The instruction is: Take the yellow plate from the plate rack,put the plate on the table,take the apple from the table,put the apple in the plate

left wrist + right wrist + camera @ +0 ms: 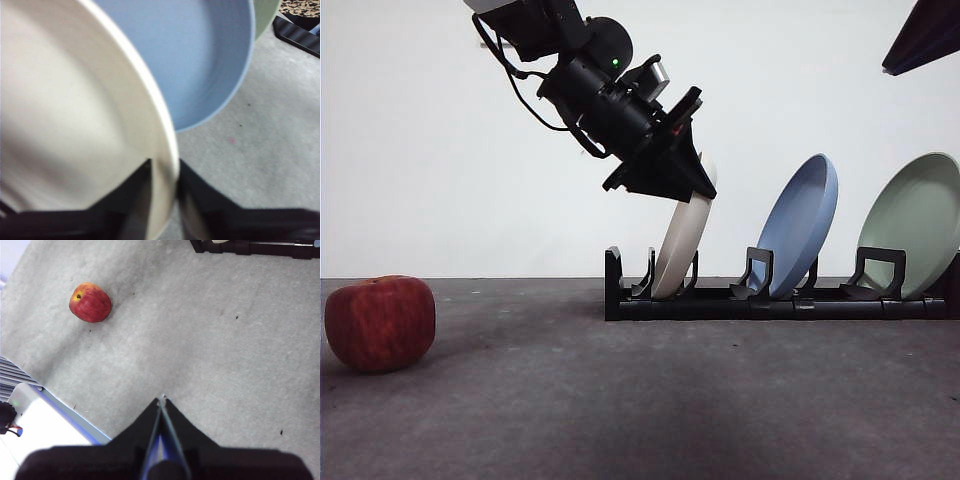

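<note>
Apple (pixel 380 323): nearest me, at 9 o'clock on the worktop (pixel 640 400), untouched, well apart from the rack.
Rack (pixel 720 300): farther back, around 3 o'clock; the yellow plate (pixel 680 250) stands tilted in its first slot, with the blue plate (pixel 800 230) and green plate (pixel 915 225) beyond.
Left pincer (pixel 695 190): jaws clamped on the yellow plate's top rim, one either side.
Right pincer (pixel 161 402): jaws together, empty, waiting high above the worktop.
Step in hand: I judge I must lift along the plate's own tilt until it clears the holders, staying off the blue plate, then lay it flat near the apple.
</note>
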